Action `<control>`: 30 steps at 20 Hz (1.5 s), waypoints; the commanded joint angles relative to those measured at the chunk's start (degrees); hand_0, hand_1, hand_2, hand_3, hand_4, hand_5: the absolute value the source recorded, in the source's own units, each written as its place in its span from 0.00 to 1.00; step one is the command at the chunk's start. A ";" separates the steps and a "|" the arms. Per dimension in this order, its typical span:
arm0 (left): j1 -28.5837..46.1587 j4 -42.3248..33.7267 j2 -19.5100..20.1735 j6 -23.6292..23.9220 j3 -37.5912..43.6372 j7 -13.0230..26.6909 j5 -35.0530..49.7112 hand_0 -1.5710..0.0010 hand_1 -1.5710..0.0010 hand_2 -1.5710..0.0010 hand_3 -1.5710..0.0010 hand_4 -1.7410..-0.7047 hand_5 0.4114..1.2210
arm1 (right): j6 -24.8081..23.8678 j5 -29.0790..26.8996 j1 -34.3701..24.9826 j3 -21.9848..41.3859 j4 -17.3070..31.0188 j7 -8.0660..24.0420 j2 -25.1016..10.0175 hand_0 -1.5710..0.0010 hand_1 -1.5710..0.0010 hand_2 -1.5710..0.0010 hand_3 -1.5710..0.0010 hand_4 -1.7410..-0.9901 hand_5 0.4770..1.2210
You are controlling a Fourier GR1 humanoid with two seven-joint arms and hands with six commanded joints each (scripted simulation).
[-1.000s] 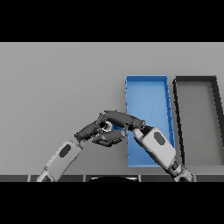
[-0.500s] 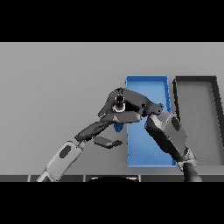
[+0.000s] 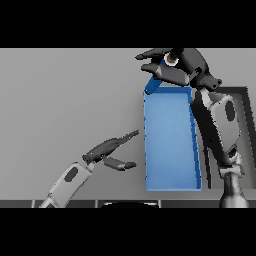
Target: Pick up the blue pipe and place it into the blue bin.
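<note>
My right hand (image 3: 177,65) is raised high over the far end of the blue bin (image 3: 170,145), its fingers curled round the blue pipe (image 3: 153,84). The pipe hangs tilted from the hand, its lower end near the bin's far left corner. Only part of the pipe shows below the fingers. My left hand (image 3: 111,150) hovers low over the table to the left of the bin, fingers straight and holding nothing.
A dark bin (image 3: 245,95) stands right of the blue one, mostly hidden behind my right arm (image 3: 215,130). The grey table (image 3: 65,100) stretches out to the left.
My right hand has lifted the pipe up and away, from beside the bin's left wall to above its far end. The left hand has let go and stayed almost where it was.
</note>
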 commanded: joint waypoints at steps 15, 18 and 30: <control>-0.23 0.85 -0.88 0.80 0.30 0.26 -0.22 1.00 1.00 1.00 1.00 0.83 0.06 | -8.38 5.58 27.25 5.77 4.33 8.86 -3.02 0.00 0.00 0.00 0.00 0.06 0.87; -0.37 1.44 -1.47 0.91 0.08 0.74 -0.30 1.00 1.00 1.00 1.00 0.83 0.06 | -9.49 2.81 29.35 12.44 6.21 8.86 -6.19 0.00 0.00 0.00 0.00 0.20 0.86; 0.38 0.23 -0.68 0.56 0.25 1.04 0.36 1.00 1.00 1.00 1.00 0.82 0.05 | -15.14 -10.99 20.88 41.71 12.29 8.71 -18.75 0.89 0.90 0.90 0.92 0.79 0.55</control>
